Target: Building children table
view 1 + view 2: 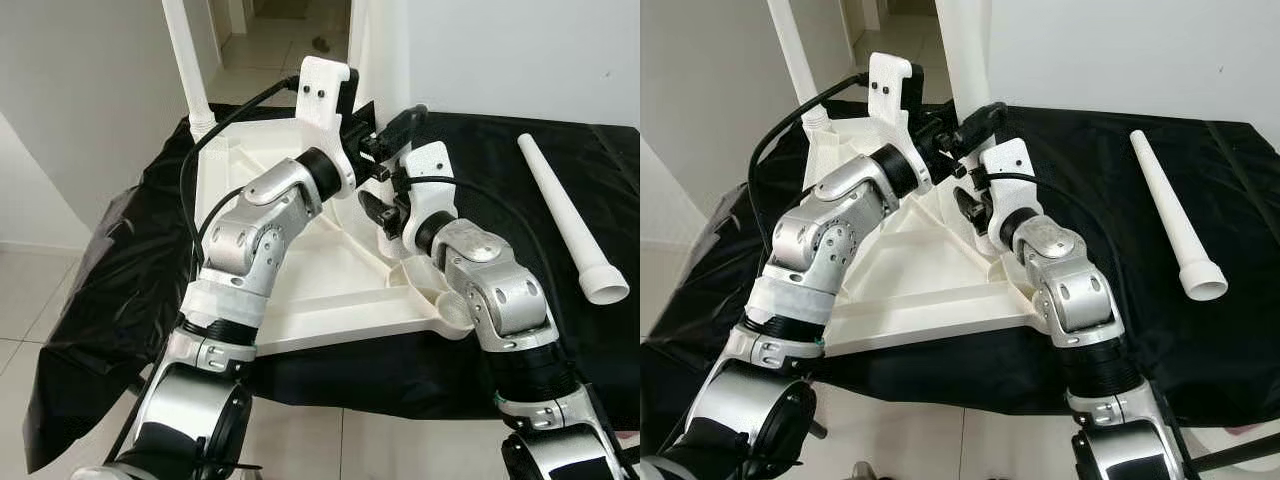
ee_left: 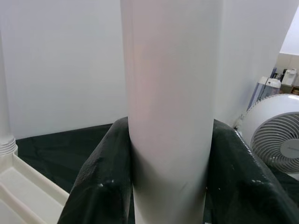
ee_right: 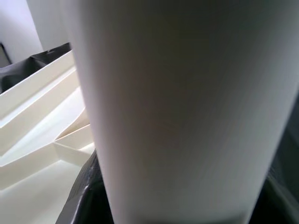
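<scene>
Both end effectors pinch upright leg [image 1: 970, 50] at near right corner of upturned tabletop [image 1: 330, 290]: left end effector [image 2: 168, 186] clamped round it, right end effector [image 1: 385, 215] lower. Keep leg plumb, twist steadily into socket. Spare leg [image 1: 565, 215] lies on black cloth [image 1: 500, 180], right.

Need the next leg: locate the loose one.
The loose table leg lies flat on the black cloth, on the robot's right, apart from the upturned tabletop.

A plain home interior: pale glossy floor tiles [image 1: 40, 310] at 9 o'clock, bare white walls [image 1: 520, 50], and a tiled hallway [image 1: 275, 35] at 12 o'clock. A white round electric fan [image 2: 275, 135] stands nearby.
</scene>
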